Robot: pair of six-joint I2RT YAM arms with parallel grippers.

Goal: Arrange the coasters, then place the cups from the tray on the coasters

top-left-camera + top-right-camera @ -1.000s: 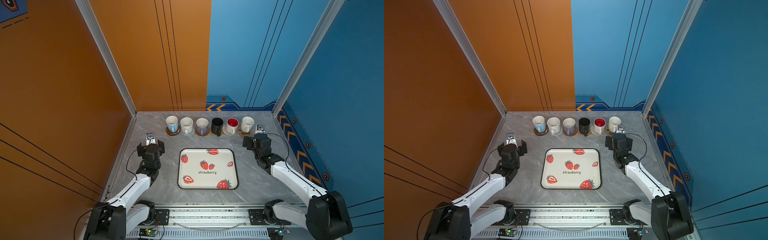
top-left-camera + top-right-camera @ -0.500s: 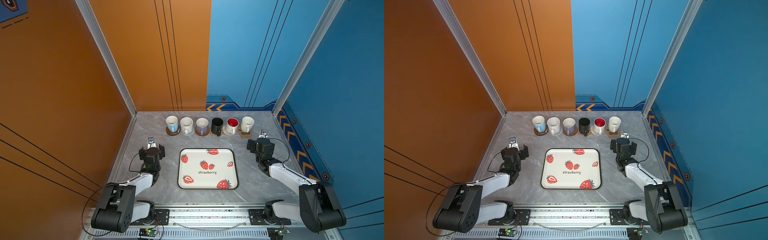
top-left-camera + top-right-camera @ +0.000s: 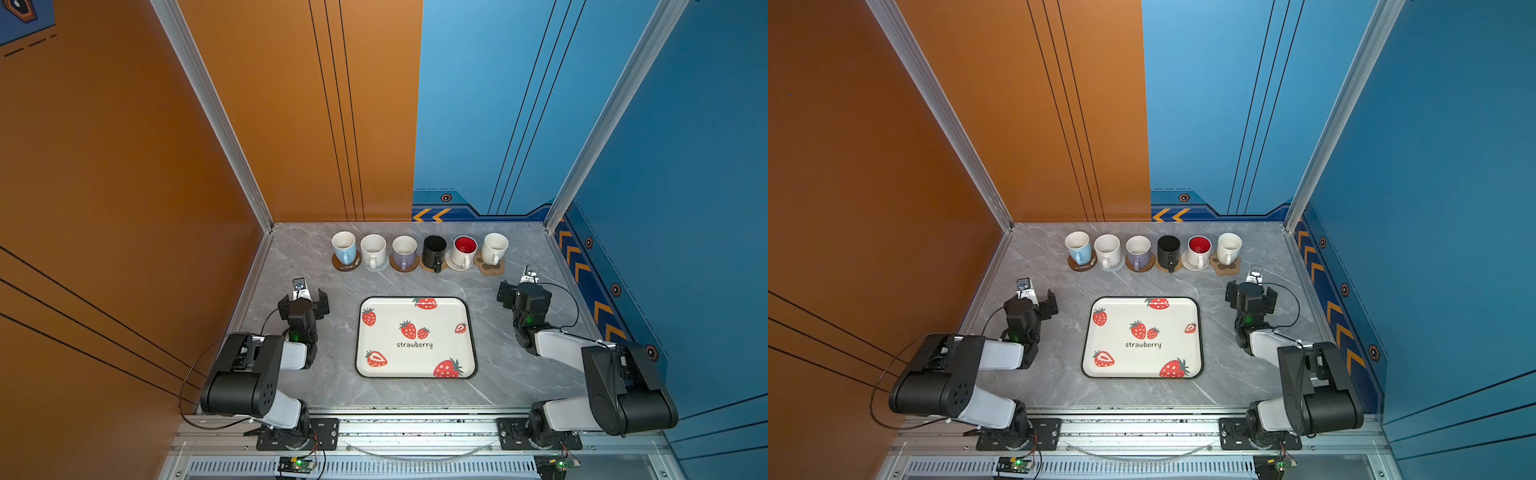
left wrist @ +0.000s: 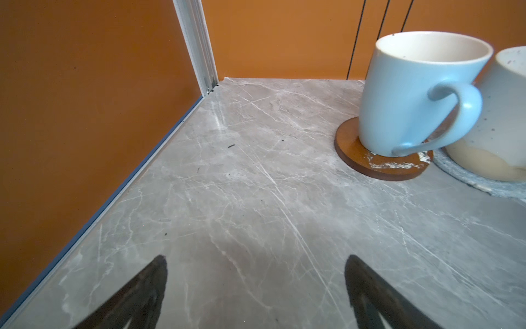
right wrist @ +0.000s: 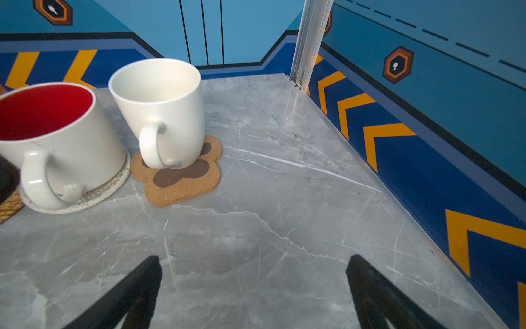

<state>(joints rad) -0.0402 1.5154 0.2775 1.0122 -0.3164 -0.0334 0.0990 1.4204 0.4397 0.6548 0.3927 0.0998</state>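
Six cups [image 3: 404, 251] stand in a row on coasters [image 3: 492, 269] by the far wall [image 3: 374, 124] in both top views, beyond the tray [image 3: 415, 361]. Left wrist view: the left gripper [image 4: 255, 259], jaws spread wide, is near the light blue mug [image 4: 412, 94]. Right wrist view: the right gripper [image 5: 253, 257], likewise spread, holds nothing near the cream mug [image 5: 162, 108].

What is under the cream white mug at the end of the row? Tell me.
Under the cream white mug lies the paw-print cork coaster, its brown pads partly showing; the part beneath the mug's base is covered.
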